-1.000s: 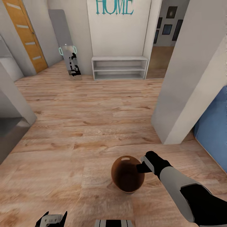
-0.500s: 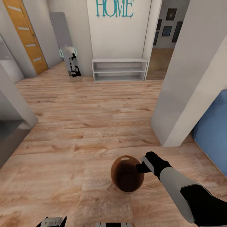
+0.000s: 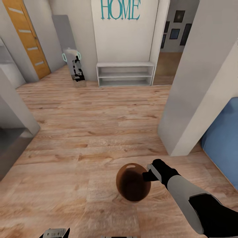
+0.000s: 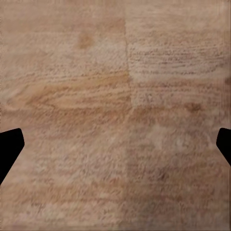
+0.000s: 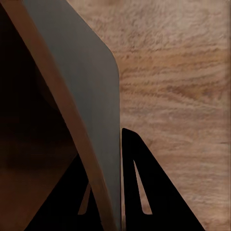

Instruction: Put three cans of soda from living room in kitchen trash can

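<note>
1. Black-fingered right pincer [image 3: 147,174] is clamped on the tash can [image 3: 132,185] rim, one finger inside, one outside.
2. The can hangs above the wooden floor [image 3: 82,132].
3. Left pincer [image 4: 115,149] is spread wide, holding nothing, over bare floor.
4. White shelf [image 3: 125,73] stands ahead.

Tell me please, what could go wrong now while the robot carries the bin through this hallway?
1. The right gripper pinches the trash can only by its rim wall, so the bin may swing or slip out while driving.
2. The white pillar stands close on the right; the bin or arm might clip it in a turn.
3. The open left gripper hangs low over the wooden floor.
</note>
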Robot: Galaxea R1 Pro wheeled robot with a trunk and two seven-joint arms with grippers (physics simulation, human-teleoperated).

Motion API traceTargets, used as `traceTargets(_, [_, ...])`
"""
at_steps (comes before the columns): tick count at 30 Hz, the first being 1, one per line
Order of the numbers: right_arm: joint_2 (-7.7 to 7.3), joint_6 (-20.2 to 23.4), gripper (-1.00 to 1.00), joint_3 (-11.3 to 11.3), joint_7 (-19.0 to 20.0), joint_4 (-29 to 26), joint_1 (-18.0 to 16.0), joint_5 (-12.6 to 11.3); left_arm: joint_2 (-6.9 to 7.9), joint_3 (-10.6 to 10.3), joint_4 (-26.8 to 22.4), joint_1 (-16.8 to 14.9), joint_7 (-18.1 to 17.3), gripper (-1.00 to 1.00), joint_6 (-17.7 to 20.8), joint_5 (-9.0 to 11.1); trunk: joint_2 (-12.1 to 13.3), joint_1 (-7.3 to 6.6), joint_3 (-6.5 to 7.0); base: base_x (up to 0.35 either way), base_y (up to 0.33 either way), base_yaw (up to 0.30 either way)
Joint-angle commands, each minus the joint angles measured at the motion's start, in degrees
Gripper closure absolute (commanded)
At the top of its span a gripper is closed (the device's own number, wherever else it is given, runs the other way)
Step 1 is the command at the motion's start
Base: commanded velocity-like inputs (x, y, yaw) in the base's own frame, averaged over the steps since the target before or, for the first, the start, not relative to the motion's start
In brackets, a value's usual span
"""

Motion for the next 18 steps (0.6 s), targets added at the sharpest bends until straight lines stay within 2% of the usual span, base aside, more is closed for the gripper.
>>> traceTargets(1, [0.01, 0.0, 1.00, -0.2, 0.2, 0.0, 0.0, -0.8, 0.00, 0.0, 0.0, 0.0, 0.0, -1.00, 0.1, 0.0, 0.4, -0.23, 0.19, 0.000, 0.000, 0.000])
traceTargets(7, [0.06, 0.0, 1.00, -0.2, 0.2, 0.0, 0.3, -0.8, 0.03, 0.0, 0.0, -0.1, -0.2, -1.00, 2.3, 0.1, 2.8, -1.55, 1.27, 0.000, 0.000, 0.000])
traceTargets(10, [0.08, 0.0, 1.00, -0.2, 0.2, -0.1, 0.4, -0.8, 0.05, -0.1, 0.0, -1.5, -0.3, -1.00, 5.5, 0.1, 4.0, -2.20, 1.80, 0.000, 0.000, 0.000])
traceTargets(11, [0.08, 0.0, 1.00, -0.3, 0.2, -0.1, 0.5, -0.8, 0.07, -0.1, 0.0, -3.3, -0.4, -1.00, 9.4, 0.1, 4.4, -2.42, 1.98, 0.000, 0.000, 0.000])
traceTargets(14, [0.16, 0.0, 1.00, -0.3, 0.2, -0.3, 0.5, -0.8, 0.10, -0.1, 0.0, -6.9, -0.5, -1.00, 17.5, 0.0, 5.6, -3.08, 2.52, 0.000, 0.000, 0.000])
traceTargets(15, [0.23, 0.0, 1.00, -0.2, 0.2, -0.3, 0.5, -0.8, 0.17, -0.2, -0.1, -9.7, -0.5, -1.00, 23.1, 0.1, 6.0, -3.30, 2.70, 0.000, 0.000, 0.000])
traceTargets(17, [0.28, 0.0, 1.00, -0.2, 0.2, -0.4, 0.5, -0.8, 0.21, -0.3, -0.3, -12.8, -0.5, -1.00, 28.9, 0.1, 6.8, -3.74, 3.06, 0.000, 0.000, 0.000])
traceTargets(18, [0.31, 0.0, 1.00, -0.2, 0.2, -0.4, 0.5, -0.8, 0.26, -0.3, -0.4, -16.1, -0.5, -1.00, 35.3, 0.1, 7.2, -3.96, 3.24, 0.000, 0.000, 0.000])
